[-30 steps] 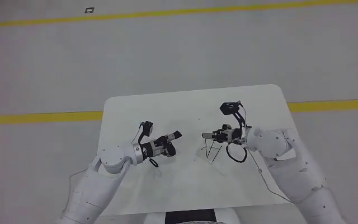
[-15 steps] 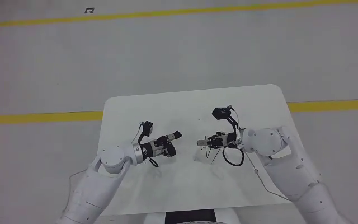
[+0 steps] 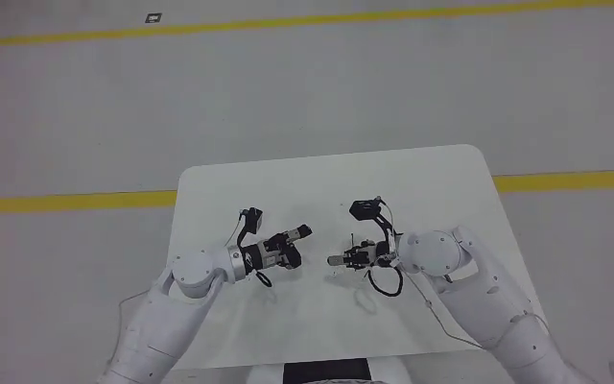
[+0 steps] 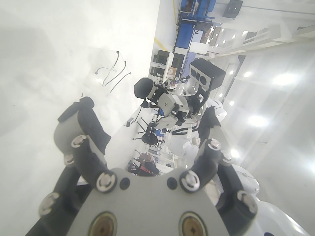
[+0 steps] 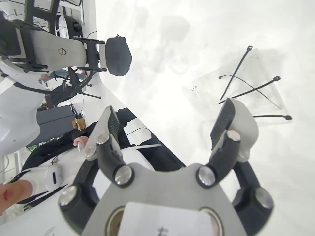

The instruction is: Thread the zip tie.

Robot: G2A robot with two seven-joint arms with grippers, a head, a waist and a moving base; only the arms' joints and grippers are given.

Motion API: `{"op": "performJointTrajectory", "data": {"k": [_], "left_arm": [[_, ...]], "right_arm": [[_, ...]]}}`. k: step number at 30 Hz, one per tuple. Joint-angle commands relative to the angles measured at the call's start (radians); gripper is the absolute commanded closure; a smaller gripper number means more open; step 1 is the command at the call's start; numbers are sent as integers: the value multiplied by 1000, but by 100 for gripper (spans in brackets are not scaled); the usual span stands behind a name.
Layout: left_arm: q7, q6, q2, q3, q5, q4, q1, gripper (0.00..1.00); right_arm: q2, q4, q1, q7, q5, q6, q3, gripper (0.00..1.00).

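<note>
Four black zip ties [image 5: 256, 87] lie loose and crossed on one clear tray [image 5: 260, 62], flat on the white table [image 3: 432, 182]. The right gripper [image 5: 169, 117] is right beside them, jaws spread wide with nothing between them. The ties sit just past the tip of one finger, outside the gap, and one tie's tail is hidden behind that fingertip. Over to the left gripper [image 4: 145, 114]: also wide open, also holding nothing, well apart from the tray and pointing towards it across white tabletop. So that's two grippers, four ties, one tray. From above, the grippers face each other near the table's middle, well in from every edge.
</note>
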Motion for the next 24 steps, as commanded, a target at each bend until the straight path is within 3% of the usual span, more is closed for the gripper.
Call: {"op": "performJointTrajectory", "data": {"k": [1,5,6,8,15,24], "left_arm": [[0,0,0,0,0,0,0,0],[0,0,0,0,0,0,0,0],[0,0,0,0,0,0,0,0],[0,0,0,0,0,0,0,0],[0,0,0,0,0,0,0,0],[0,0,0,0,0,0,0,0]], "right_arm": [[0,0,0,0,0,0,0,0],[0,0,0,0,0,0,0,0],[1,1,2,-29,-57,8,-5,0],[-2,-12,-11,-87,-114,44,-36,0],[-15,6,8,-145,-196,112,-107,0],[-17,8,12,-155,-193,116,-114,0]]}}
